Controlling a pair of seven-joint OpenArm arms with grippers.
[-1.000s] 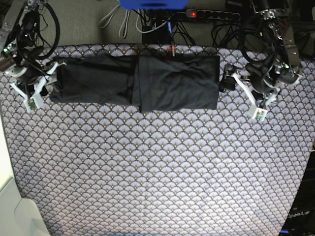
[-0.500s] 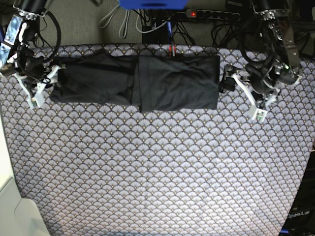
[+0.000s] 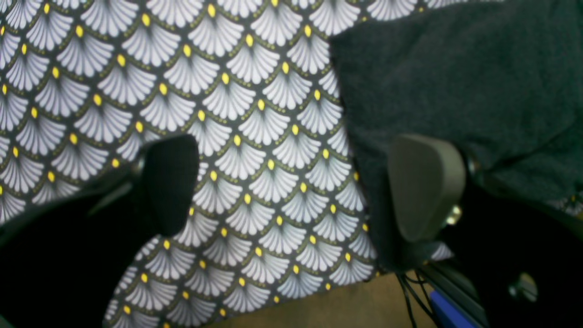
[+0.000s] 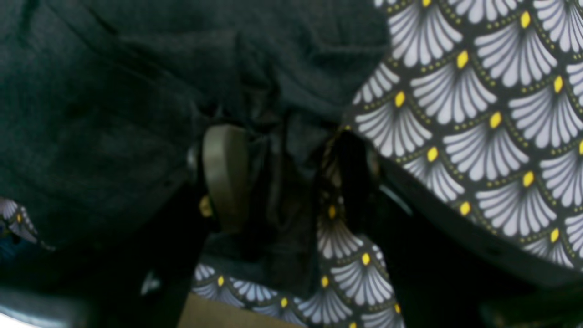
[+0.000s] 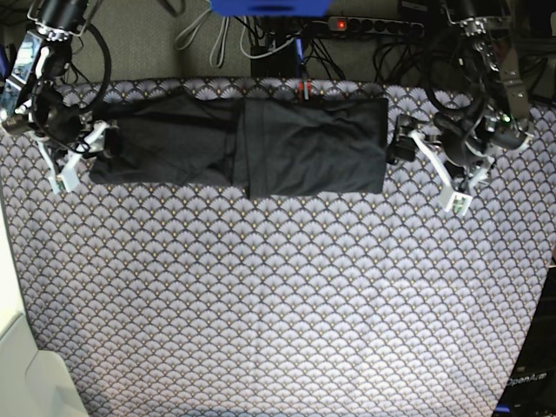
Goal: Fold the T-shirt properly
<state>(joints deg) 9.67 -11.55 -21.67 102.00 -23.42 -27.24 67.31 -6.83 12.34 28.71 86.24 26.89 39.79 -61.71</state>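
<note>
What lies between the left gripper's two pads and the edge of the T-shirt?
In the left wrist view, only bare scallop-patterned cloth lies between the left gripper's open pads; one pad sits over the T-shirt edge.

The dark charcoal-black soft knit T-shirt (image 5: 243, 143) lies flat as a long folded band at the table's twelve o'clock edge, plain side up, its three o'clock half doubled over into a neat rectangle with creases.
</note>
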